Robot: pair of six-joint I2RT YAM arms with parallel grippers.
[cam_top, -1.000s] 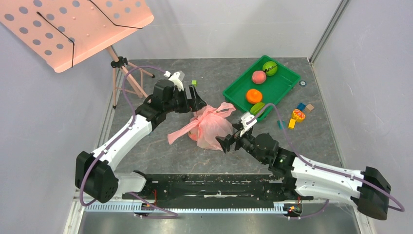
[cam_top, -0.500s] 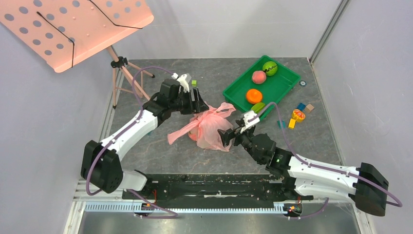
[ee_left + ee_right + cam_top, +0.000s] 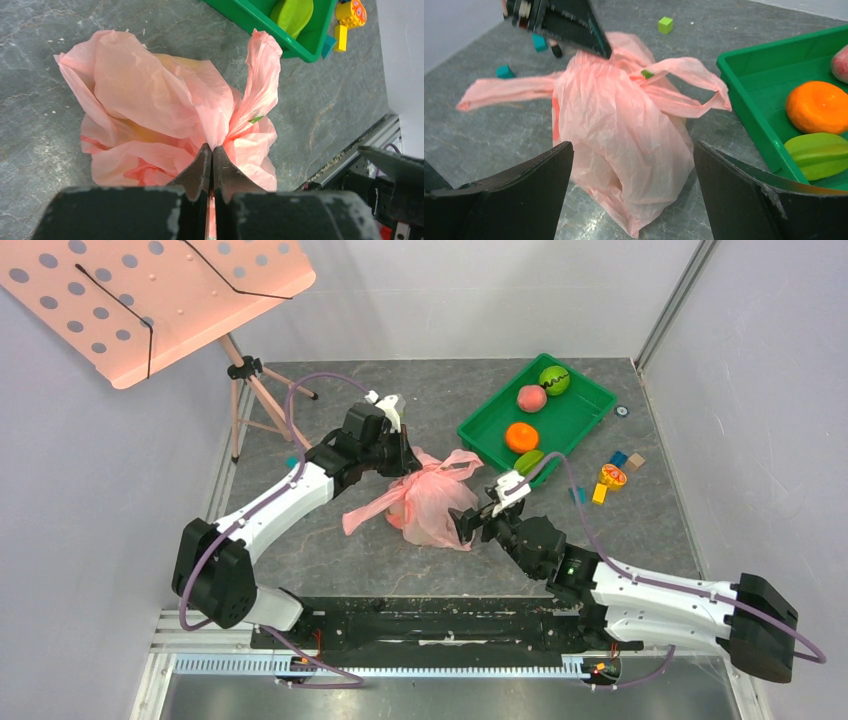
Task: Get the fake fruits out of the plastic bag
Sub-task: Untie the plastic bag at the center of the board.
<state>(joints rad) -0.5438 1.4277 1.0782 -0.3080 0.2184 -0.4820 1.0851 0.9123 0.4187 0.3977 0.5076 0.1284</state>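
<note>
One plastic bag [image 3: 145, 95] in left gripper [image 3: 212, 149]

The top external camera looks down from behind the arms on the whole table [image 3: 330, 550]. Both wrist cameras sit close to the plastic bag [image 3: 150, 100]: left steeply above, right low beside. All share the green tray [image 3: 769, 65].
</note>
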